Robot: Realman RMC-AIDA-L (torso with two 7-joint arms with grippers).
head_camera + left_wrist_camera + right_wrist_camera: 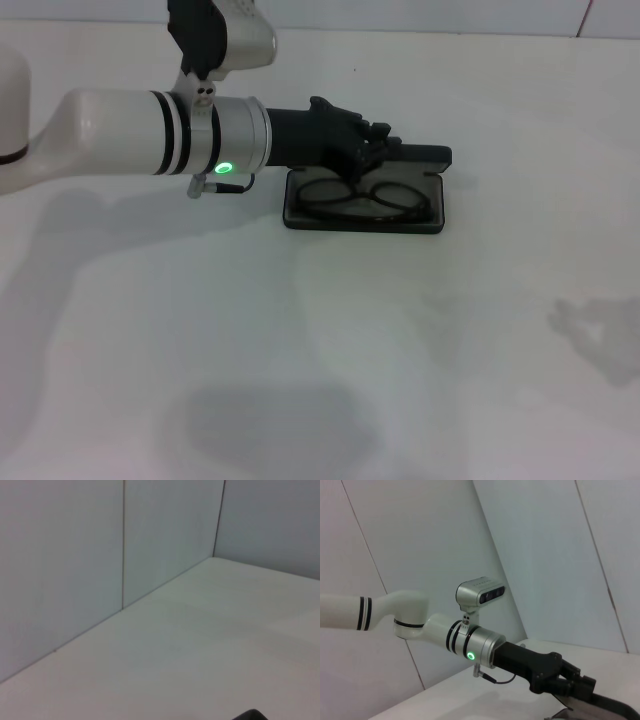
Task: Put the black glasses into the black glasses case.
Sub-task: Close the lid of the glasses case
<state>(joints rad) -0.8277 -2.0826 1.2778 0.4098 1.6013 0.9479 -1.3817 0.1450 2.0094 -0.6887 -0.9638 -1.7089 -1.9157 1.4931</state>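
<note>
Although the black glasses [362, 198] are partly hidden by the arm, they can be seen lying flat inside the open tray of the black glasses case [436, 215], a little above the middle of the head view. The lenses face up and the frame sits within the tray walls. The raised lid is seen edge-on as a dark bar along the far side of the tray.

The left pincer [385, 148] is held over the far edge of the tray, close to the lid and just above the frame; it also appears at the lower right of the right wrist view [577, 682]. Whether its fingers are parted or closed, and whether anything is held, cannot be told.

The glasses are judged to be light, thin and easily bent, with lenses that scratch. A hold would best be taken at the bridge or the thick part of the frame, not on the lenses or slim arms. The case is judged stiff and smooth, and likely to slide on the white worktop [330, 360] if pushed sideways, so the lid would best be pressed down from above.

The right pincer is not seen in any view.
</note>
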